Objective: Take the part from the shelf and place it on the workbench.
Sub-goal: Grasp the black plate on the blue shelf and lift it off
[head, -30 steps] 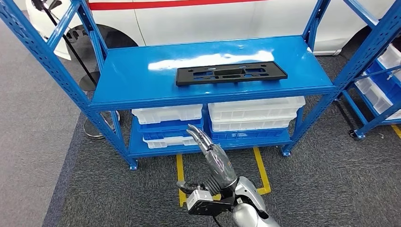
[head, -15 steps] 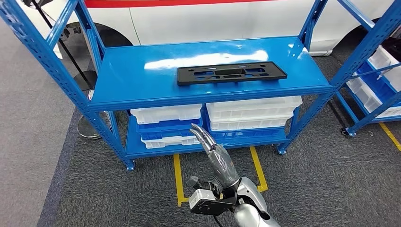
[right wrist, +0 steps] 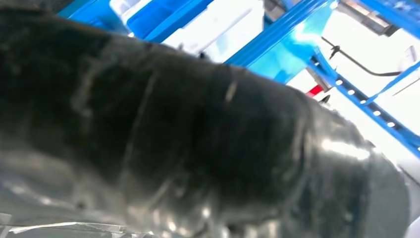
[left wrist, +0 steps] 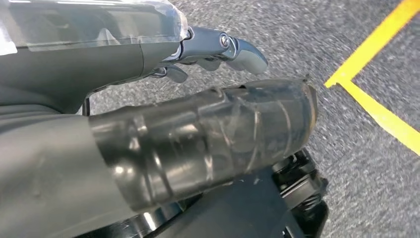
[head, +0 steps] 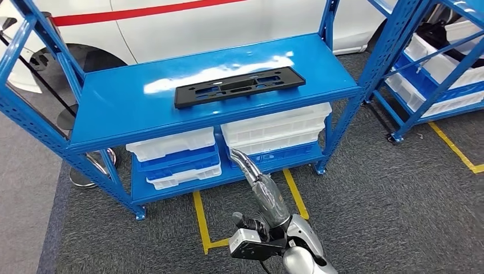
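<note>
- Though set on carpet floor (head: 371, 205) with yellow tape lines, blue shelf (head: 114, 123) dominates head view; white bins stacked on lower level.
- Flat black part (head: 238, 87) lying on upper shelf deck, long axis running side to side, slightly skewed, far end higher to the right.
- Right hand (head: 259, 182) raised in front of lower level, fingers extended together and lightly curled, holding nothing; part up and ahead, slightly to the left, well apart.
- Left hand (left wrist: 198, 49) hanging over floor, fingers open, empty.
- Versus earlier frames: whole scene shifted left and tilted, so camera moved; part unmoved on deck.
</note>
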